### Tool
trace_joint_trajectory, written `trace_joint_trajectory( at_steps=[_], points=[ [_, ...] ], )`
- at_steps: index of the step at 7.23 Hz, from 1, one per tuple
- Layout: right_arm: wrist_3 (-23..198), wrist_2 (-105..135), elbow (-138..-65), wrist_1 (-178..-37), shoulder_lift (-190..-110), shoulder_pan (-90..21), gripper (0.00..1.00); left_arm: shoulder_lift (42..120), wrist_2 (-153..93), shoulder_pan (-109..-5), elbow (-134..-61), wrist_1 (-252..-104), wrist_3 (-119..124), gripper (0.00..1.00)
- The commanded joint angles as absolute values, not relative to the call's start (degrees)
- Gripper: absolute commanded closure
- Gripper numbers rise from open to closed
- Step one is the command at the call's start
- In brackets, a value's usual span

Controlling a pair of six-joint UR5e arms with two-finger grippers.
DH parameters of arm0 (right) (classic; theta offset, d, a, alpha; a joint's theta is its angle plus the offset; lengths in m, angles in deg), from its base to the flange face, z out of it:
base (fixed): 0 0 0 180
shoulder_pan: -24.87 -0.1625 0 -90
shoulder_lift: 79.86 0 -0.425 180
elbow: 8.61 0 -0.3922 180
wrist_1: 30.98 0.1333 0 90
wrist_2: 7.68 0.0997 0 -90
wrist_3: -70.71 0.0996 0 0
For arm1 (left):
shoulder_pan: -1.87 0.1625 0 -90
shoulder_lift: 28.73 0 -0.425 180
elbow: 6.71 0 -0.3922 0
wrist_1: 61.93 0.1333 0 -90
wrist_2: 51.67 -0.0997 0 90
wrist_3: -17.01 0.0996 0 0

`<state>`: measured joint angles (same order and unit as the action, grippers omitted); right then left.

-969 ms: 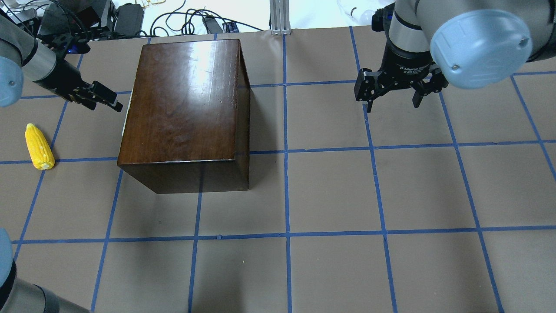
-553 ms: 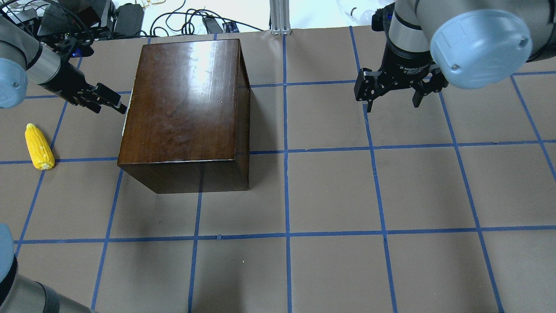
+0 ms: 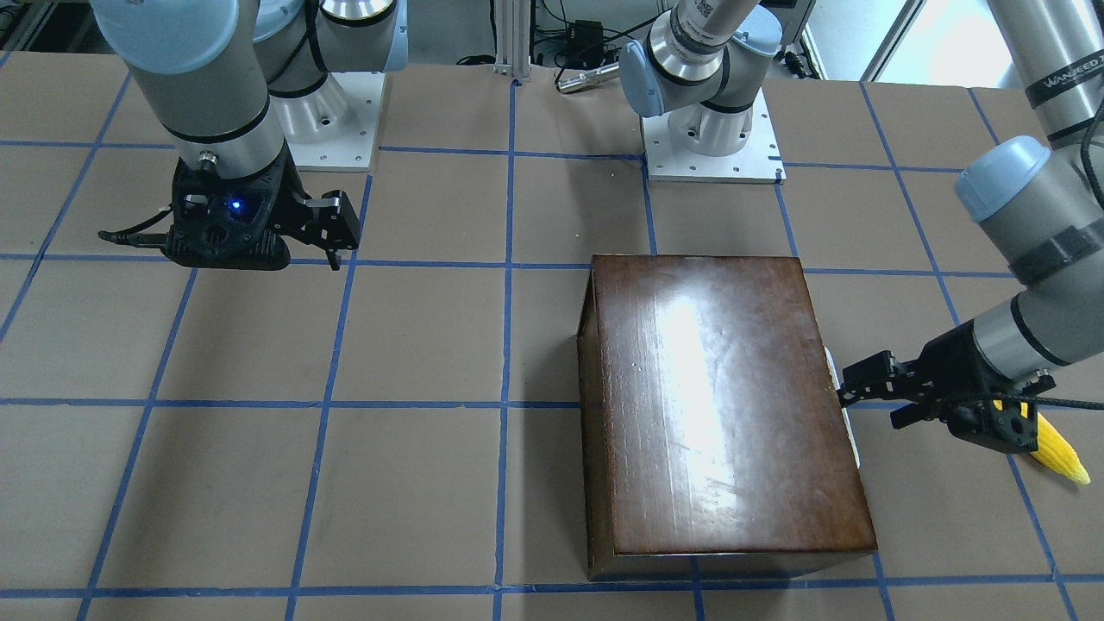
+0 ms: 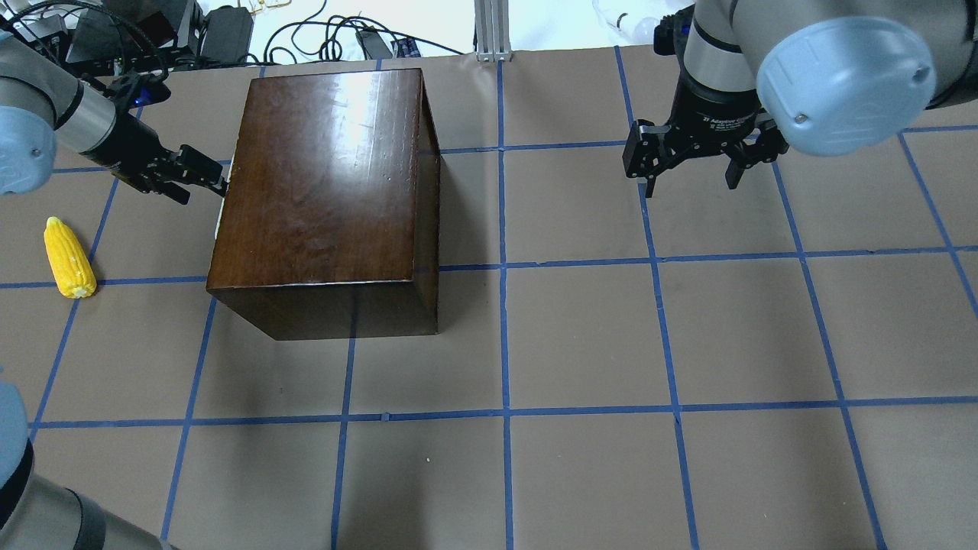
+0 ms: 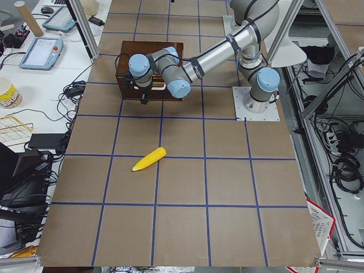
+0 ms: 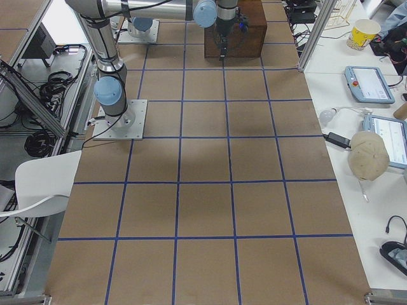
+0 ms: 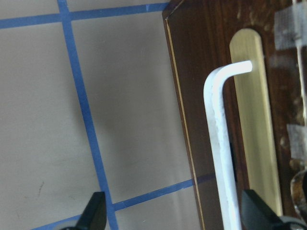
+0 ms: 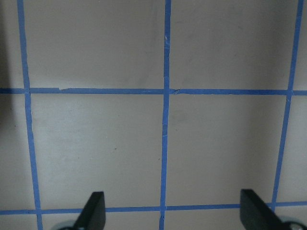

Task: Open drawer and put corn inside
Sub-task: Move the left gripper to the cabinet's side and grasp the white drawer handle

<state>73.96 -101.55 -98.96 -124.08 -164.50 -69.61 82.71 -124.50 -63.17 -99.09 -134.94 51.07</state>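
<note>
Brown paper w/ a blue tape grid is covering the surface [image 4: 581,344], and a glossy dark box [image 4: 321,176] is sitting upper left of centre in the overhead view. Its drawer [image 7: 194,60] is sitting shut, front panel facing frame-left. The left gripper [image 7: 175,213] is hanging open right at that panel, fingers straddling the white handle [image 7: 217,143] w/o pinching it yet. The right gripper [image 4: 691,183] is hovering open over bare surface, upper right, well apart from everything. The corn [image 4: 69,256] is lying at the left edge of the overhead view, near the box, not touching.

Handling, as a guess: the handle is looking thin and stiff, so closing across its straight run and pulling straight out is prob. best. The box may be sliding along w/ the pull. The corn is looking light, rigid and rounded, prob. rolling if nudged. Best hold is across the thick middle, not the tapered tip.

Hard to see: the drawer's inside is hidden. The wrist view is cutting off the handle's lower end and part of the brass plate [image 7: 254,120]. The left wrist is hiding part of the corn in the front-facing view.
</note>
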Motion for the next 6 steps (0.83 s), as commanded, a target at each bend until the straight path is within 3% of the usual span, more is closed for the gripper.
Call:
trace_joint_trajectory(
  at_steps=[1, 6],
  points=[
    [73.96, -101.55, -98.96, -124.15, -164.50, -69.61, 0.00, 83.68, -124.35, -63.17, -99.08, -134.97, 50.76, 0.00],
    [73.96, -101.55, -98.96, -124.15, -164.50, -69.61, 0.00, 85.00, -123.56, -63.17, -99.08, -134.97, 50.85, 0.00]
  ],
)
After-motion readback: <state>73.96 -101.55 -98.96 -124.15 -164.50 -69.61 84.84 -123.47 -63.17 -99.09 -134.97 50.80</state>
